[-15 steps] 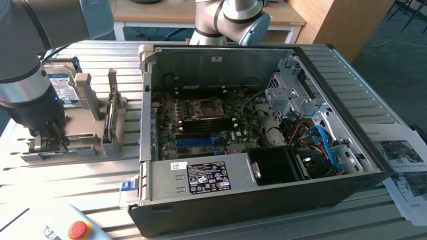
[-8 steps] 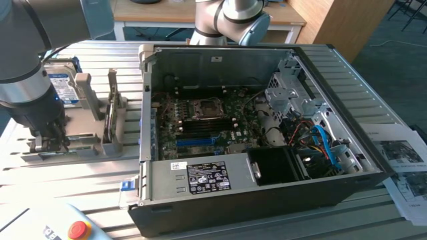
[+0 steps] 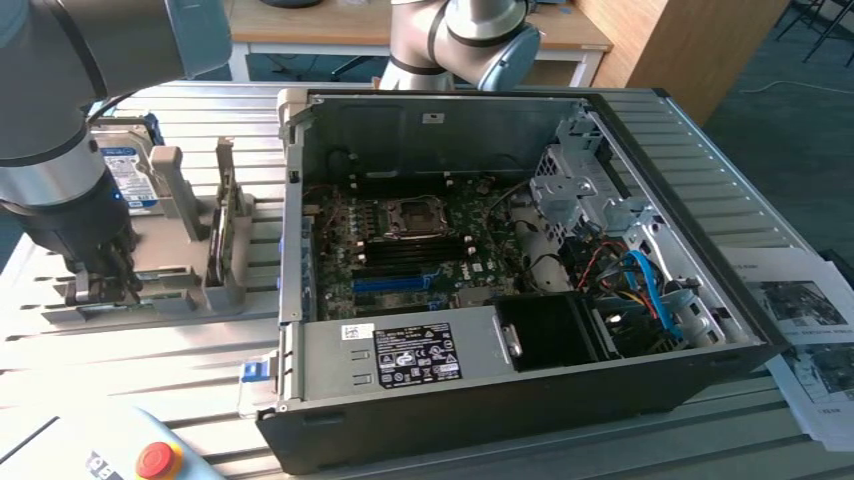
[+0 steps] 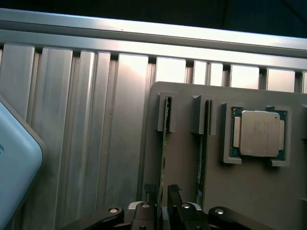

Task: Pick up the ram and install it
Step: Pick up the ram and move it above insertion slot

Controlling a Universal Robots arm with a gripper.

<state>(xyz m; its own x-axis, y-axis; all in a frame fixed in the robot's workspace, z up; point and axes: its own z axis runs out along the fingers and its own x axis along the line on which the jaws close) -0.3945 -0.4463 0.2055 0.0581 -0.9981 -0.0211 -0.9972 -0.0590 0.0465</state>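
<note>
Ram (image 4: 163,153) is seated on edge in the grey holder (image 4: 249,201), at the exterior view's left of the PC case (image 3: 534,250). Its long axis is run straight out from the gripper (image 4: 162,195), parallel to the second stick (image 4: 204,158). Jaws are held apart astride its near end, not clamped.

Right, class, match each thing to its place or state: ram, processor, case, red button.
Things:
1 ram
2 processor
3 case
4 red button

Places or states:
a lies flat in a square recess of the holder
b open, motherboard showing
c stands on edge in a holder slot, gripper at it
d at the exterior view's lower left corner

Pairs: 1-c, 2-a, 3-b, 4-d
</note>
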